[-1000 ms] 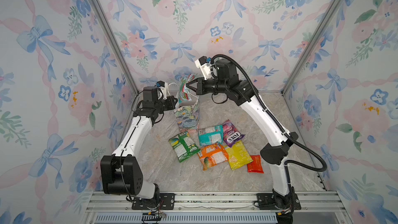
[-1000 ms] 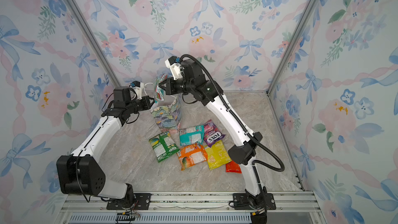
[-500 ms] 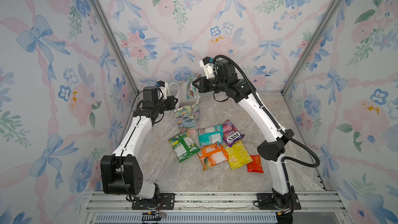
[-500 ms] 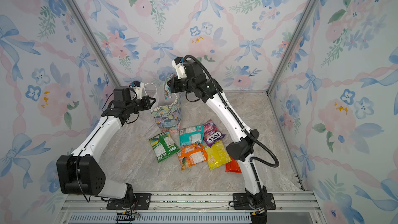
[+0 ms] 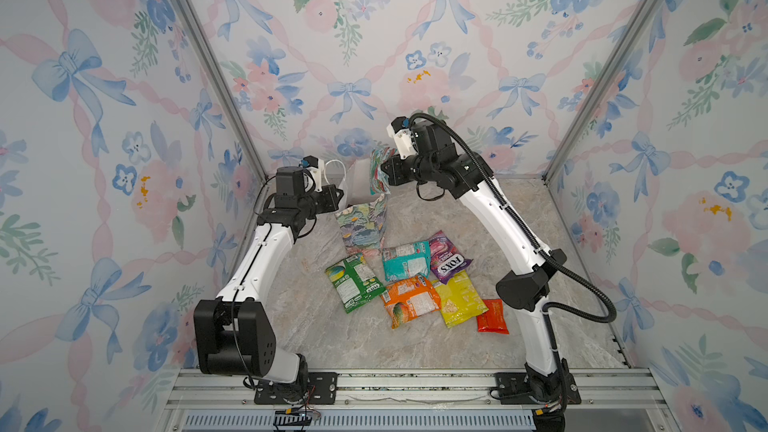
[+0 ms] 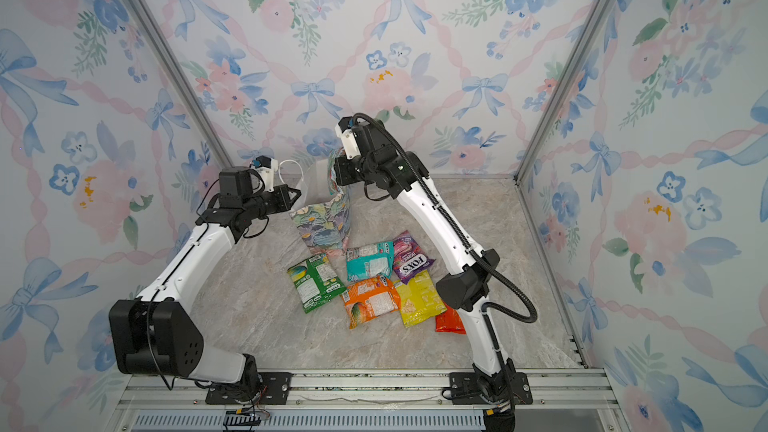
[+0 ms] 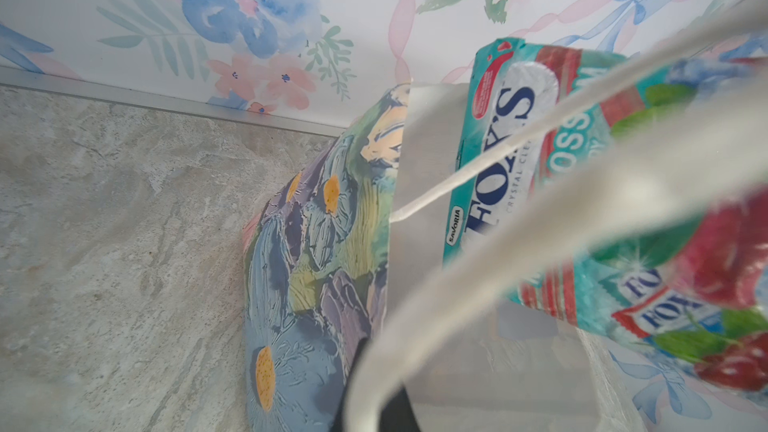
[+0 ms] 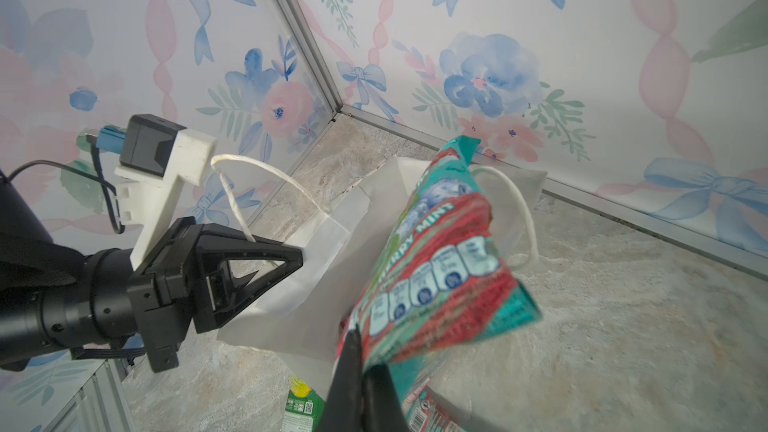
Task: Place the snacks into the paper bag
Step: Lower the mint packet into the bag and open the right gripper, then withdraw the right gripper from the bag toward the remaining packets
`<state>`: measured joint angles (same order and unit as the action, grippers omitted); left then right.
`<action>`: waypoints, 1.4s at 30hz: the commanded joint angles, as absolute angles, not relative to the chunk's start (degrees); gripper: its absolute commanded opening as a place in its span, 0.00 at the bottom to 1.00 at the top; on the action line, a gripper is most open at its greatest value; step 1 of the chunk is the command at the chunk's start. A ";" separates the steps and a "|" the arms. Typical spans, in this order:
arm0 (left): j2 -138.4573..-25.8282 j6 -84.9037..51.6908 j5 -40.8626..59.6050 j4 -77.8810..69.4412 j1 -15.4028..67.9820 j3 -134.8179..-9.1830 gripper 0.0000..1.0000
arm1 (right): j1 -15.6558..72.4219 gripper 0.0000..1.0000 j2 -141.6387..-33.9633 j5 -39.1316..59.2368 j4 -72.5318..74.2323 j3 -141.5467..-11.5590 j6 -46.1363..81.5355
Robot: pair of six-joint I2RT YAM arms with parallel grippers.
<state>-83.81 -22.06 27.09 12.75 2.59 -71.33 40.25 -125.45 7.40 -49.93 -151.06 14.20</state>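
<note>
The paper bag (image 5: 360, 224) (image 6: 325, 222) stands upright at the back of the table, its white mouth open. My left gripper (image 5: 338, 196) (image 8: 296, 260) is shut on the bag's left rim by a white cord handle (image 7: 498, 218). Above the mouth's right side hangs a teal and red FOX'S pouch (image 5: 376, 181) (image 7: 519, 139) (image 8: 436, 263), with my right gripper (image 5: 385, 173) (image 8: 365, 367) shut on it. The other snacks lie in front of the bag: green (image 5: 353, 282), teal (image 5: 405, 259), purple (image 5: 449, 257), orange (image 5: 411, 299), yellow (image 5: 459, 299), red (image 5: 492, 315).
Floral walls close in the marble table (image 5: 519, 218) at the back and on both sides. A metal rail (image 5: 395, 384) runs along the front edge, where both arm bases are bolted. The bag stands close to the back left corner.
My right gripper has carried the teal pouch a little to the right, so it now hangs over the bag's mouth. The left arm and the bag have stayed put.
</note>
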 commanded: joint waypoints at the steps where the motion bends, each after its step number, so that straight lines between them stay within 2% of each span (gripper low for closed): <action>1: -83.39 -20.63 28.13 13.32 2.36 -70.31 0.00 | 41.03 0.00 -127.39 5.71 -49.68 -153.27 12.57; 20: -83.52 -20.65 28.30 13.36 2.37 -70.31 0.00 | 41.72 0.00 -132.10 6.08 -48.50 -155.21 14.30; 22: -83.50 -20.61 28.30 13.29 2.35 -70.31 0.00 | 41.62 0.09 -132.15 6.02 -48.43 -155.64 14.57; 26: -83.55 -20.63 28.21 13.29 2.37 -70.27 0.00 | 41.30 0.43 -131.18 6.52 -47.75 -156.49 15.45; 28: -83.57 -20.57 28.13 13.33 2.44 -70.23 0.00 | 41.24 0.54 -129.77 7.31 -47.01 -156.37 15.63; 36: -83.48 -20.40 28.08 13.37 2.33 -70.23 0.00 | 41.38 0.74 -119.75 11.27 -40.54 -146.87 17.13; 42: -83.25 -20.04 27.73 13.61 2.36 -70.22 0.00 | 40.83 0.83 -107.28 8.28 -35.77 -127.22 15.61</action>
<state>-83.81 -21.41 27.09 12.80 2.59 -71.11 40.97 -112.38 9.98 -38.89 -133.53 16.34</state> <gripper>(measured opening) 0.048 0.815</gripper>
